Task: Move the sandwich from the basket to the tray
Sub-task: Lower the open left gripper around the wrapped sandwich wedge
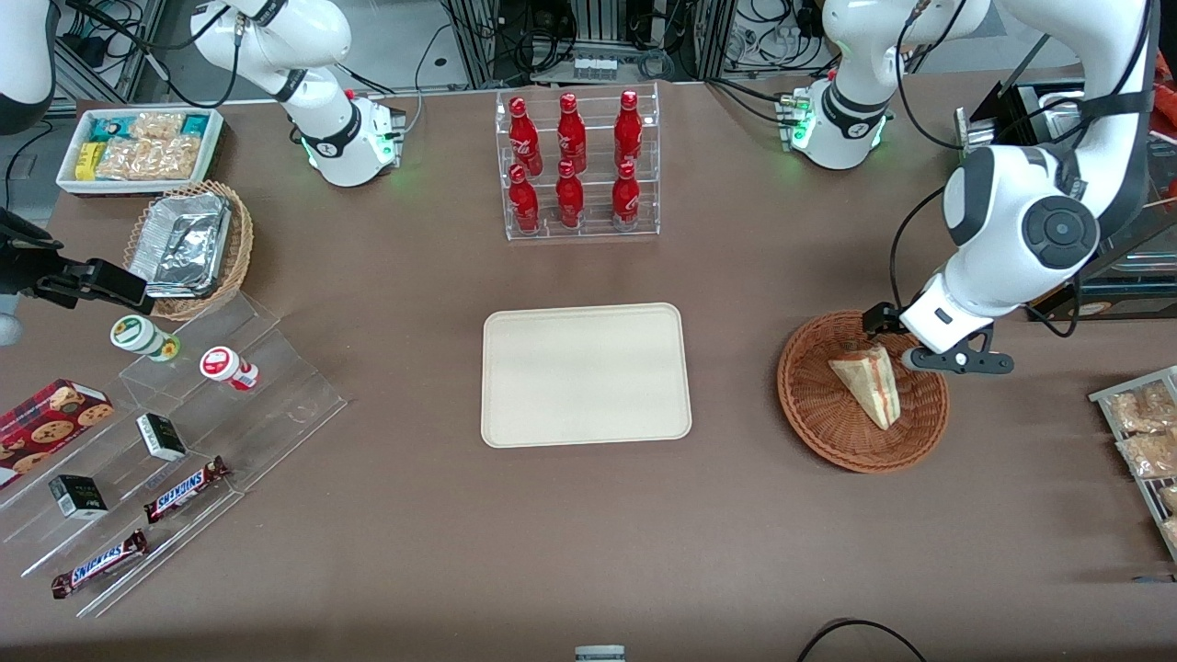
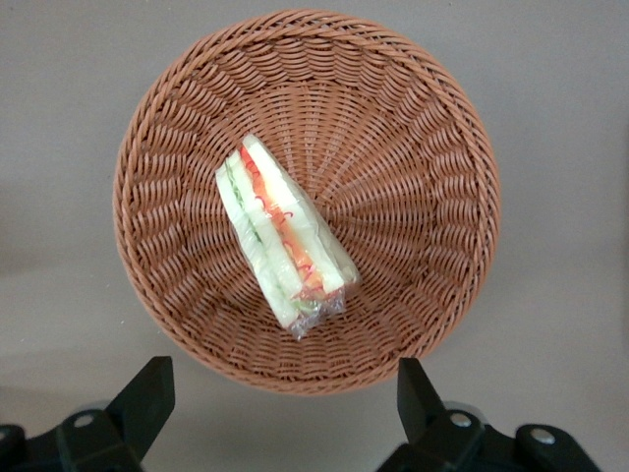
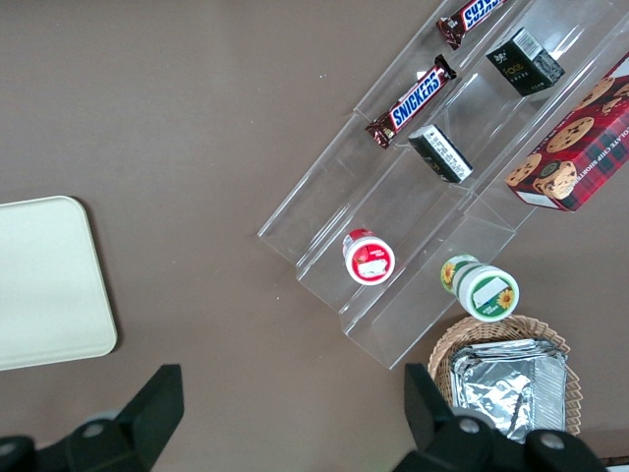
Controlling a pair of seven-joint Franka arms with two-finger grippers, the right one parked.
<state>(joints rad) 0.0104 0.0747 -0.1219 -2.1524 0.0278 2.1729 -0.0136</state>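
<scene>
Sandwich (image 2: 283,234) lies in the basket (image 2: 413,128), roughly at its centre, toward the front camera from your claw (image 2: 285,408). Claw hovers over the basket rim farthest from the front camera, fingers (image 2: 147,393) spread wide, holding nothing. Sandwich's long axis runs diagonal to the line between the fingers, so you likely need a wrist twist before dropping. Landmark is the tray (image 1: 586,374): basket sits beside it toward the working arm's end of the tabletop (image 1: 588,552). Count: one tray, two baskets, one sandwich, one claw working.
</scene>
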